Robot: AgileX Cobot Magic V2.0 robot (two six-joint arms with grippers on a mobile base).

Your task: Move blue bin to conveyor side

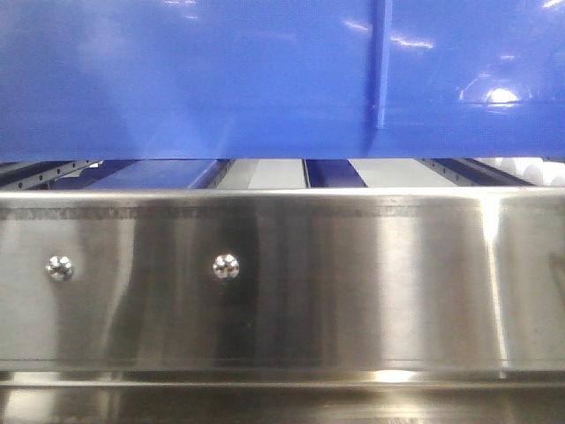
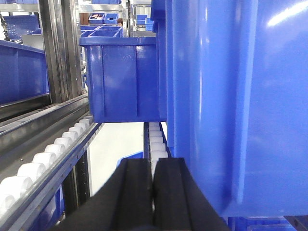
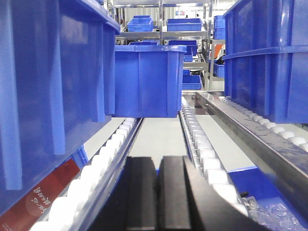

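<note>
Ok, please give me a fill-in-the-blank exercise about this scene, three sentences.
The steel rail carries ___ round bolt heads. In the left wrist view, the blue bin is to the ___ of the left hand. The rows of rollers are ___ in colour.
Missing words: two; right; white.

**Blue on blue, over white and steel**

Royal blue floods the front view: the blue bin (image 1: pixel 265 79), glossy, flecked with white glare, a thin vertical rib striping its wall. Under it is the steel rail (image 1: pixel 353 283), brushed silver, with two mirror-bright rivets (image 1: pixel 226 265). The rollers (image 3: pixel 113 147) make a row of white dots. The second bin (image 3: pixel 147 79) is the same blue, less shiny. Left pincer (image 2: pixel 153 166) and right pincer (image 3: pixel 158 163) are both matt black. And there's a red label (image 3: pixel 41 202), pale print on it.
</note>
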